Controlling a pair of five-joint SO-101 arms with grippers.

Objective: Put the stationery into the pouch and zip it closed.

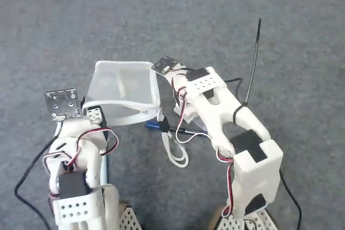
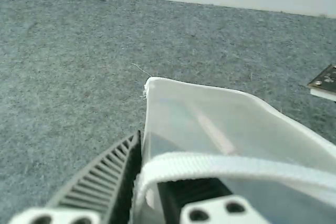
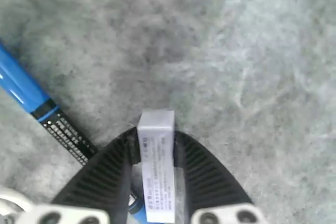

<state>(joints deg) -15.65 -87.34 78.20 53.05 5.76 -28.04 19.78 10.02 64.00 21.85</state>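
Two grips were in place. Our right gripper (image 3: 156,139) was clamped across the narrow sides of a small white eraser (image 3: 156,182) in a printed sleeve. It was down near the grey carpet (image 3: 252,51), just beside the blue pen (image 3: 23,90). We judged the eraser light, firm and a little rubbery, so unlikely to slip, though the sleeve might slide.

Our left gripper (image 2: 152,171) pinched the zip-tape rim of the translucent white pouch (image 2: 236,124), which lay on the carpet between the arms with its mouth open. We judged it soft and floppy, best held by that stiffer rim. The pen looked smooth and apt to roll, best taken mid-barrel.
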